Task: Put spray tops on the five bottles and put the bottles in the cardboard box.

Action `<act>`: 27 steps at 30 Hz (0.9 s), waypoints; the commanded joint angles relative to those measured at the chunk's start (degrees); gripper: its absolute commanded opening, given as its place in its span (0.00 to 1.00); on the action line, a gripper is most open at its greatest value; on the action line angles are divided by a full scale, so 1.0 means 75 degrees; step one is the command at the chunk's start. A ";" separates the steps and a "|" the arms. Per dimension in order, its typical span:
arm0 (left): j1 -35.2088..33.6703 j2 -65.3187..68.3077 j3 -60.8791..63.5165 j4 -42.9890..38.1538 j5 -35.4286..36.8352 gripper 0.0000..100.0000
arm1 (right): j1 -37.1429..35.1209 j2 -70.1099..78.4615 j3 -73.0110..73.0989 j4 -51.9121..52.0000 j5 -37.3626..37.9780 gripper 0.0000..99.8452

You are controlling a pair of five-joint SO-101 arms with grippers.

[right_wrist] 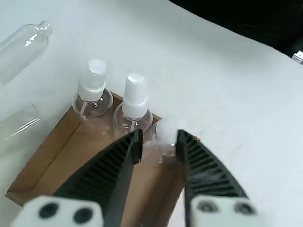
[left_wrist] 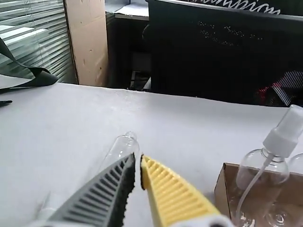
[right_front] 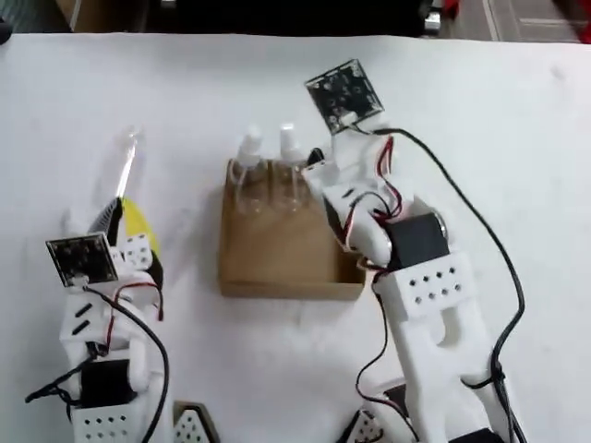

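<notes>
**A:** What carries it all?

**B:** A white counter. The box sits near its middle, open side up.

**A:** Where are the arms?

**B:** The right gripper hangs over the box's far right corner. A corner bottle with its top on stands right at the gripper's tip. I cannot tell whether it is clamped or let go.

**A:** And the other arm?

**B:** The left gripper is near the counter's left edge, well apart from the box. It is clenched, grey finger against yellow, with nothing between them.

**A:** What is already in the box?

**B:** Two topped bottles stand side by side along its far wall, just beside the corner bottle.

**A:** Which bottle comes next, then?

**B:** I would say the bare bottle. It lies flat on the counter, straight ahead of the left gripper and partly tucked under the grey finger. Its long axis runs away from that gripper toward the far edge, with the open neck at the far end. The left arm is much the nearer of the two.

**A:** So what does the grasp call for?

**B:** In my judgement the gripper must first spread, then close across the bottle's width. As it lies now, bottle and fingers point the same way.

**A:** And the smallest things?

**B:** The white spray tops on the boxed bottles, upright.
</notes>
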 commanded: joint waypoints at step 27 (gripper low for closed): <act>0.0111 -0.0111 -0.0012 -0.0246 -0.0070 0.03 | 0.0240 0.1459 -0.0141 -0.1073 -0.0176 0.14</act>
